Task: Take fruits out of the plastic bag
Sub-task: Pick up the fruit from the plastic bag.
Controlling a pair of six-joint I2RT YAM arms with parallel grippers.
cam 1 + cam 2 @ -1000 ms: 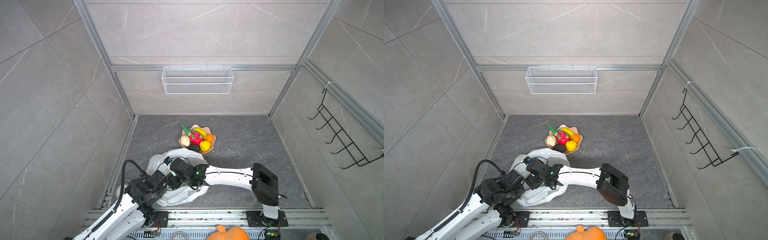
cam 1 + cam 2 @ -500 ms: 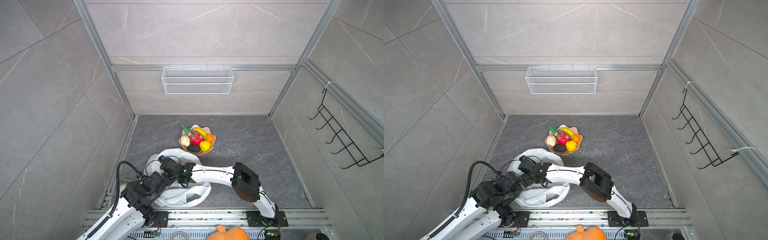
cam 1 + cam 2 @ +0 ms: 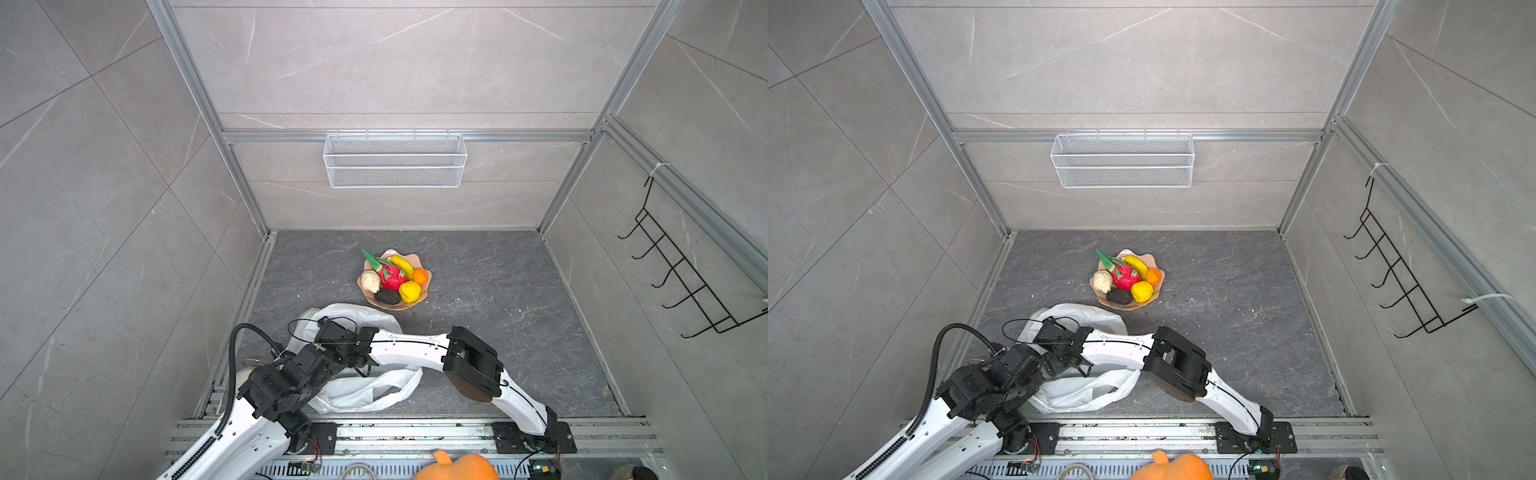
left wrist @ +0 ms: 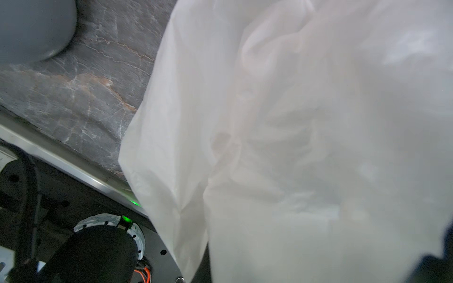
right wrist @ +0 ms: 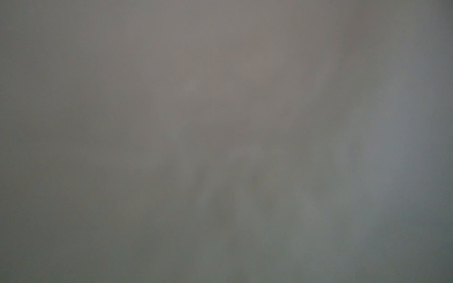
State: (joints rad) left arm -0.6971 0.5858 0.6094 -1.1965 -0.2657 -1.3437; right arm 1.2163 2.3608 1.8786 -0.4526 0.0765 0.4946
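**White film pinched up, most fruit already bowled**

Lying crumpled on worktop [image 3: 498, 316] near the front rail [image 3: 415, 423]: bag [image 3: 365, 390], just beside bowl [image 3: 415, 305] and apparently with a fruit still inside. Heaped in that bowl, clear of both arms: fruits [image 3: 387, 296], among them dragon fruit [image 3: 392, 277], banana [image 3: 402, 266], orange [image 3: 420, 276] and lemon [image 3: 409, 291]. Probably gathered there to stop loose pieces rolling.

Pressed together: left end effector [image 3: 1081, 366], apparently on a fold of bag, judging by film draped right across the left wrist view. Likely holding the mouth up and open for the other arm. Pinch point itself hidden under right arm [image 3: 407, 353].

Stretched low across bag: right end effector [image 3: 328, 332], seemingly reaching inside to grasp a leftover fruit. Cannot tell whether spread or closed, with only grey blur in the right wrist view, perhaps lens against film, and fingers hidden from above.

Worth watching: thin film slipping out of the left pinch.
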